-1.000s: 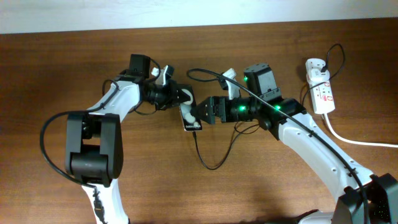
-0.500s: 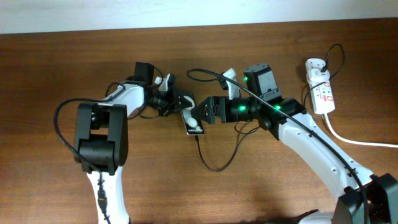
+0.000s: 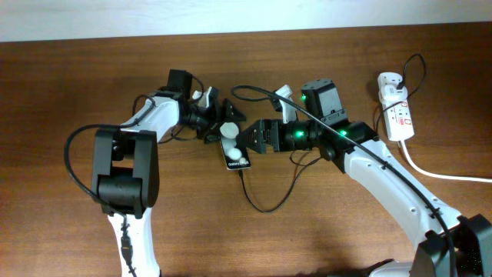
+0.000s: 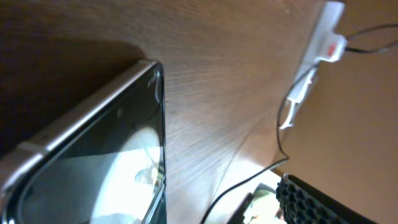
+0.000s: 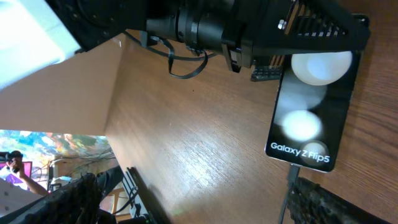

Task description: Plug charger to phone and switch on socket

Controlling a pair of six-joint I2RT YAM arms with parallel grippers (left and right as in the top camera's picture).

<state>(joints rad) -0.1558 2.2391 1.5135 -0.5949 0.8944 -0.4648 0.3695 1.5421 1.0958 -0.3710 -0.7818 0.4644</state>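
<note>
The right wrist view lets the phone (image 5: 313, 112) be read: "Galaxy Z Flip5", with the charger (image 5: 290, 177) reaching its lettered end. Overhead, the phone lies mid-bench (image 3: 323, 231) between both grippers, with the socket (image 3: 398, 115) at far right. The left gripper (image 3: 222, 125), tight at the phone half a second ago, now stands spread. The right gripper (image 3: 245, 145) is spread too.

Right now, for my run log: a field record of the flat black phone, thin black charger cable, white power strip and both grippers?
phone: flat black phone lying on the wooden table
charger: thin black cable, tip at the phone's lettered end
socket: white power strip, far right; switch state unreadable
left gripper: open, at the phone's other end
right gripper: open, well above the table
</note>
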